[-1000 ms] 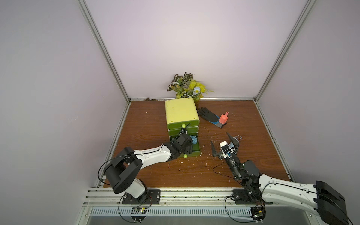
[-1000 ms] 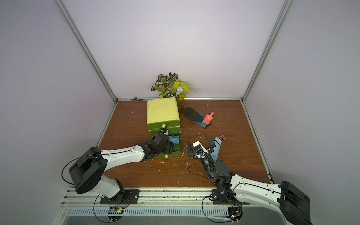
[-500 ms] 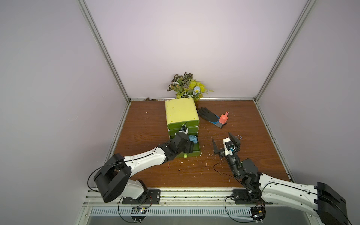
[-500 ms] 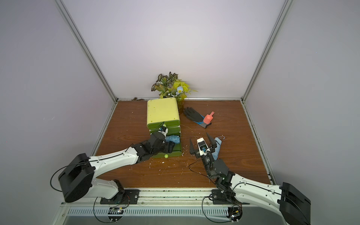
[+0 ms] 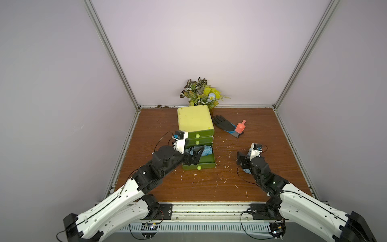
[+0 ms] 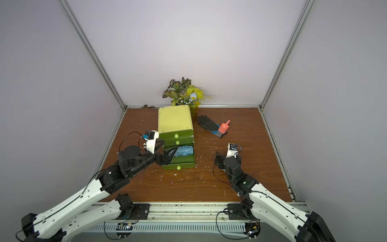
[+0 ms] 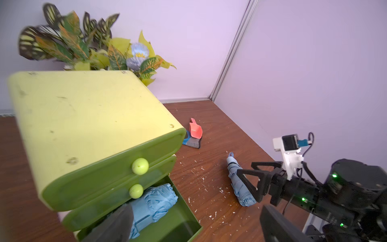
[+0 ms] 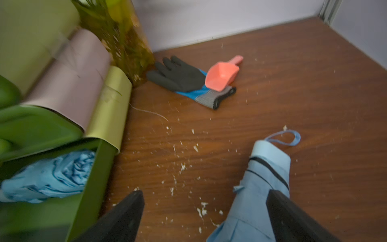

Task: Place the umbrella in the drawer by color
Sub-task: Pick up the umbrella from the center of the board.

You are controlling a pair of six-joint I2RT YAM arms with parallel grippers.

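L claw [image 5: 193, 156] sits at the open bottom drawer [image 5: 206, 166], jaws wide apart, nothing pinched. Blue umbrella [image 6: 184, 150] lies inside that drawer, crosswise, right by one L finger; touching or not, can't tell.

R claw [image 8: 205, 197] is also spread wide and empty, low over the table. Pale umbrella [image 8: 261, 178] lies flat there, partly under one finger and well apart from the drawer, w/ its loop [image 8: 287, 138] at the end farthest from the claw.

Handling, our guess:
- Pale umbrella is folded compact, so light, w/ a stiff core and soft fabric folds outside.
- Fabric is prob slick and will squash before the jaws bite, so we want a firm close.
- Best hold: across the body at mid-length, well clear of the dark band.
- We'd skip the loop (floppy, it'd swing) and the loose canopy end (folds slide).
- Jaws need re-centring first, since the body sits off to one side, not centred btwn them.
- It's long, so we carry it level and lay it crosswise like the blue one, or it catches the rim.

Which drawer suits pale blue we can't tell; all fronts are green.
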